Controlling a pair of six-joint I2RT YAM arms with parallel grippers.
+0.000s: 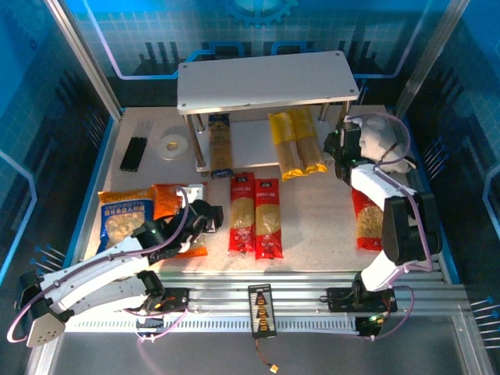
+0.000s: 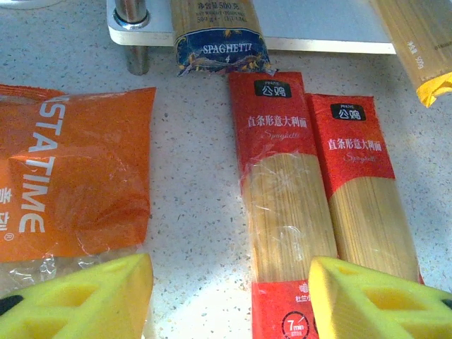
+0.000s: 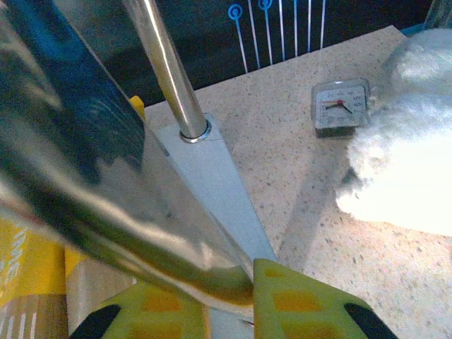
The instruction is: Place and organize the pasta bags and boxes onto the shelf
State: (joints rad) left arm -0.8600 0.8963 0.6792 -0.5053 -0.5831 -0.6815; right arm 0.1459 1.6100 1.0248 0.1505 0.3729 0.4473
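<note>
Left gripper (image 2: 229, 296) open and empty beside two red spaghetti packs (image 2: 286, 205) near the shelf (image 1: 266, 78), right gripper (image 3: 229, 311) closed on the shelf's near right leg (image 3: 106, 176), yellow packs (image 1: 297, 144) on lower board

2 red spaghetti packs (image 1: 241, 212) lie flat before the shelf (image 1: 266, 78), bags (image 1: 125, 217) left.

The left arm (image 1: 94, 273) and right arm (image 1: 387, 226) are white shells with black joints, each trailing a looping lilac cable (image 1: 381, 116). The left hand (image 2: 226, 304) and right hand (image 3: 229, 308) carry yellow foam fingers (image 2: 374, 300) with wedge-shaped cutouts.
</note>
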